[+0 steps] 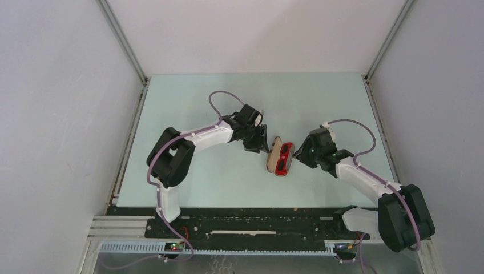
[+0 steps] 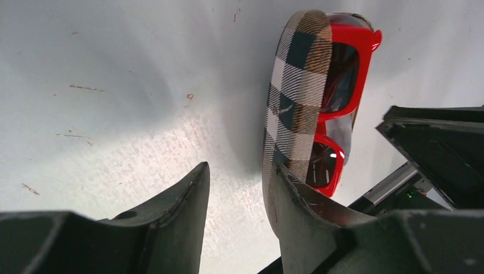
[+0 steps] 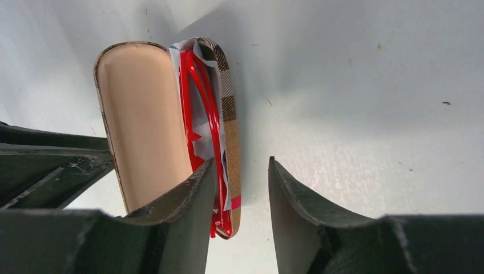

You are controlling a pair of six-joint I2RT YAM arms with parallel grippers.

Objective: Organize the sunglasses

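The sunglasses (image 1: 283, 161), red-framed with dark lenses (image 2: 346, 68), lie folded in an open brown plaid case (image 1: 273, 153) at mid-table. The right wrist view shows their thin red arms (image 3: 201, 97) beside the case's tan lid lining (image 3: 145, 120). My left gripper (image 1: 263, 142) stands open just left of the case; its right finger (image 2: 299, 217) is against the plaid shell (image 2: 297, 97), with bare table in its gap (image 2: 241, 165). My right gripper (image 1: 298, 155) is open on the other side (image 3: 241, 160), one finger (image 3: 191, 200) over the glasses and the case's side wall (image 3: 231, 131) in the gap.
A pale cloth (image 3: 197, 140) lies tucked in the case under the glasses. White walls enclose the pale green table (image 1: 194, 177) on three sides. The black rail (image 1: 257, 225) with the arm bases runs along the near edge.
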